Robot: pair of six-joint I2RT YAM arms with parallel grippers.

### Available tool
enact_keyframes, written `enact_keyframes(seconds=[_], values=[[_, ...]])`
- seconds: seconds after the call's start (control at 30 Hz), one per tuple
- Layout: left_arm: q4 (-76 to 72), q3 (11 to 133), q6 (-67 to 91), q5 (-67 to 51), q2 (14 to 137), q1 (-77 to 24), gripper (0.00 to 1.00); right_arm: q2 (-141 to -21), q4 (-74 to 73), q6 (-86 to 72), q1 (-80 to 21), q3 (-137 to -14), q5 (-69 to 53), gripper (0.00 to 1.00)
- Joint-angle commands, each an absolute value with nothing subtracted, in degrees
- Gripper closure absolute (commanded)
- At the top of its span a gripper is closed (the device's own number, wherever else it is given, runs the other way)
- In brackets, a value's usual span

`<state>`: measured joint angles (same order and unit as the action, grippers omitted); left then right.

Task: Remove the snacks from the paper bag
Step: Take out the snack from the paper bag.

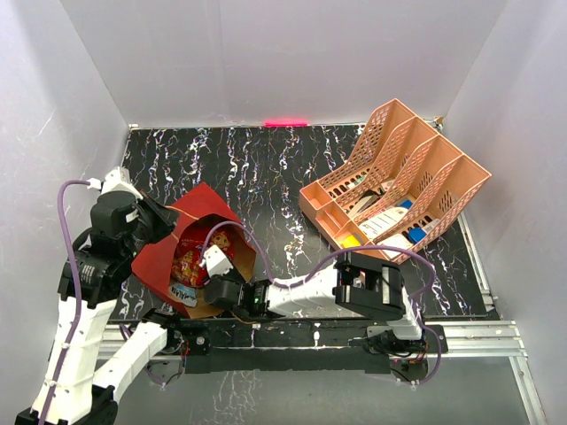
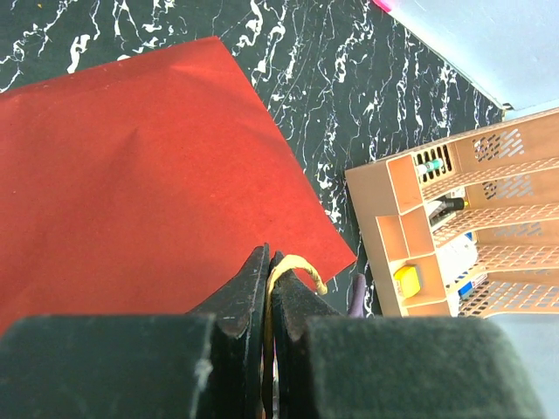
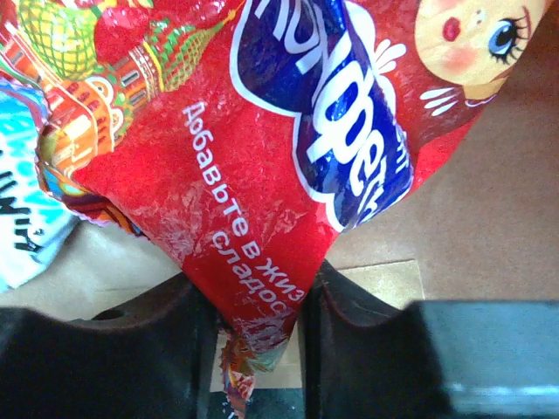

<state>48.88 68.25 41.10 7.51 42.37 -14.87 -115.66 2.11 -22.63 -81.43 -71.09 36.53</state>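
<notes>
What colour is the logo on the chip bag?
The chip bag has a blue logo with white letters; the right wrist view shows it best.

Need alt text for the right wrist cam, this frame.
The right gripper pinches the lower edge of a crinkly red chip bag with a blue logo and white Cyrillic print. Behind it is the brown inside of the paper bag, with a pale blue packet at the left edge.

Chip bag (image 1: 189,258) inside paper bag (image 1: 202,209)
</notes>
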Motion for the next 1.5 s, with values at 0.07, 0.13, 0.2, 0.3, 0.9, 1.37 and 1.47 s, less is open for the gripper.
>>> enact_keyframes(seconds=[0.07, 0.13, 0.2, 0.3, 0.9, 1.37, 1.47], values=[[48.8, 68.9, 40.4, 10.7, 41.3, -15.1, 1.00, -114.0, 6.1, -19.9, -81.1, -75.3, 34.6, 0.76], [49.0, 68.9, 40.3, 11.4, 40.9, -15.1, 1.00, -112.4, 6.7, -19.2, -81.1, -75.4, 31.1, 0.81], [49.3, 69.1, 40.3, 12.2, 40.5, -15.1, 1.00, -110.5, 8.3, -18.6, -81.1, -75.0, 28.2, 0.84], [49.4, 69.3, 40.0, 13.0, 40.1, -15.1, 1.00, -107.5, 10.7, -18.1, -81.1, -73.7, 25.5, 0.89], [49.0, 69.1, 38.7, 16.7, 39.7, -15.1, 1.00, -97.2, 11.4, -25.6, -79.1, -66.8, 19.4, 0.93], [48.0, 68.0, 38.5, 16.4, 40.5, -15.1, 1.00, -93.8, 31.9, -56.7, -67.6, -56.8, -8.8, 0.93], [48.7, 68.6, 38.5, 16.9, 41.2, -15.1, 1.00, -92.3, 35.6, -61.3, -66.2, -55.5, -10.8, 0.93]])
